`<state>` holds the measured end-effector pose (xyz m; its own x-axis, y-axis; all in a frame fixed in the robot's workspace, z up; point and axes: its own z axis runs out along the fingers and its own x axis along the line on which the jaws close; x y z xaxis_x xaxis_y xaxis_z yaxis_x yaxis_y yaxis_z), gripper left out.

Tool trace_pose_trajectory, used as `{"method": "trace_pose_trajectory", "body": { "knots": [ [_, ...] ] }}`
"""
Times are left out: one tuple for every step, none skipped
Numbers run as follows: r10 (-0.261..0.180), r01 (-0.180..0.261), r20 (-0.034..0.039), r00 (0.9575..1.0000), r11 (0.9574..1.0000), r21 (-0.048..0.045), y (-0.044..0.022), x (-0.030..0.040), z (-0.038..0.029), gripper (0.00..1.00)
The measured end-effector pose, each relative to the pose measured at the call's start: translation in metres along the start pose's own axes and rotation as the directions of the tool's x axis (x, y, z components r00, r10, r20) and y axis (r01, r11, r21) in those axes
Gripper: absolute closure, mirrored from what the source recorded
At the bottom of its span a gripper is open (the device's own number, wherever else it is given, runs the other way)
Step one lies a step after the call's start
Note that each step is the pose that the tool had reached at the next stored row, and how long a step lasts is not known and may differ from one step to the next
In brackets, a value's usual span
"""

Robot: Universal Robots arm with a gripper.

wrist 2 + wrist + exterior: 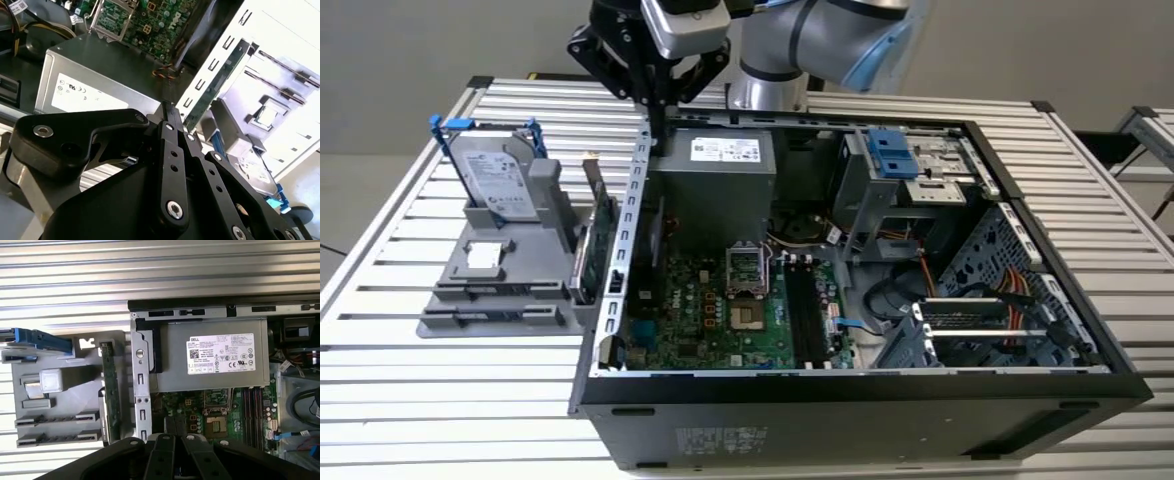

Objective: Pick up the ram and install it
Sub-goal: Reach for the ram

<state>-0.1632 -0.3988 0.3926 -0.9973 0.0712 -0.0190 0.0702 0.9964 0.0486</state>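
Note:
My gripper (655, 122) hangs over the open computer case's back corner on the exterior view's left, above the case wall (638, 190) and beside the grey power supply (714, 170). In both wrist views its black fingers (166, 437) meet at the tips, so the gripper (167, 107) is shut with nothing visible between them. The ram is out of view; I cannot pick it out on the grey holder or on the motherboard. The dark memory slots (252, 410) lie on the green motherboard (707, 310), next to the processor socket (743, 270).
A grey holder (494, 300) stands outside the case on the exterior view's left, carrying a silver hard drive with blue clips (494, 175) and an upright green card (594, 240). Its two long slots (55, 429) look bare. Drive cage and cables (907, 190) fill the case's other side.

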Motion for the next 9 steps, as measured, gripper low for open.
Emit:
{"method": "trace_pose_trajectory", "body": {
  "knots": [
    [0.0,0.0,0.0,1.0,1.0,0.0,-0.0001,0.0016,0.0,1.0],
    [0.0,0.0,0.0,1.0,1.0,0.0,-0.0002,0.0031,-0.0001,1.0],
    [0.0,0.0,0.0001,1.0,1.0,0.0,-0.0003,0.0048,-0.0001,1.0],
    [0.0,0.0,0.0,1.0,1.0,0.0,-0.0004,0.0064,-0.0001,1.0],
    [0.0,0.0,0.0001,1.0,1.0,-0.0001,-0.0006,0.0079,-0.0001,1.0],
    [0.0,0.0,0.0001,1.0,1.0,-0.0001,-0.0007,0.0095,-0.0002,1.0],
    [0.0,0.0,0.0001,1.0,1.0,-0.0001,-0.0008,0.011,-0.0002,1.0],
    [0.0,0.0,0.0,1.0,1.0,0.0,-0.0009,0.0126,-0.0003,1.0],
    [0.0,0.0,0.0001,1.0,1.0,-0.0001,-0.001,0.0145,-0.0003,1.0]
  ]
}}
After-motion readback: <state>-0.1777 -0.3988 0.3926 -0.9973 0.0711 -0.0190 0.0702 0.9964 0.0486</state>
